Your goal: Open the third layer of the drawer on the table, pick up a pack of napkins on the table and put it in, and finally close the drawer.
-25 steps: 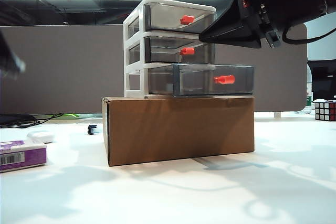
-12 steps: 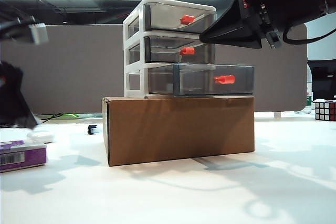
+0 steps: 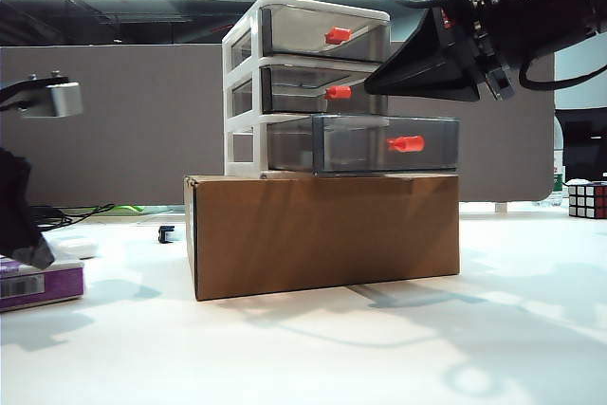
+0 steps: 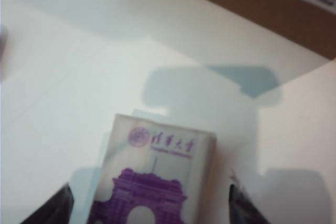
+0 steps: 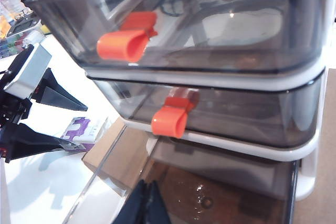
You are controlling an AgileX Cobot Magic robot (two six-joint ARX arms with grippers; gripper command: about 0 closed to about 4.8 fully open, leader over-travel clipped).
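The drawer (image 3: 305, 82) is a white-framed cabinet standing on a cardboard box. Its third layer (image 3: 379, 144), with a red-orange knob, is pulled out, and I see into it (image 5: 220, 192) from above. The purple-and-white pack of napkins (image 3: 38, 284) lies on the table (image 3: 379, 348) at the far left. My left gripper (image 3: 33, 248) hangs over the pack, open. Its dark fingers (image 4: 58, 208) stand either side of the pack (image 4: 157, 177) with gaps between. My right gripper (image 5: 147, 203) is shut on nothing, and it (image 3: 372, 82) hovers by the cabinet's front, above the open drawer.
The brown cardboard box (image 3: 322, 234) carries the cabinet at mid-table. A small white case (image 3: 81, 247) and a small black object (image 3: 167, 233) lie behind the pack. A Rubik's cube (image 3: 587, 200) sits at the far right. A grey partition closes the back.
My left arm has swung in and come down over the pack of napkins, and its jaws now stand open. My right gripper has sunk slightly and otherwise stayed put.
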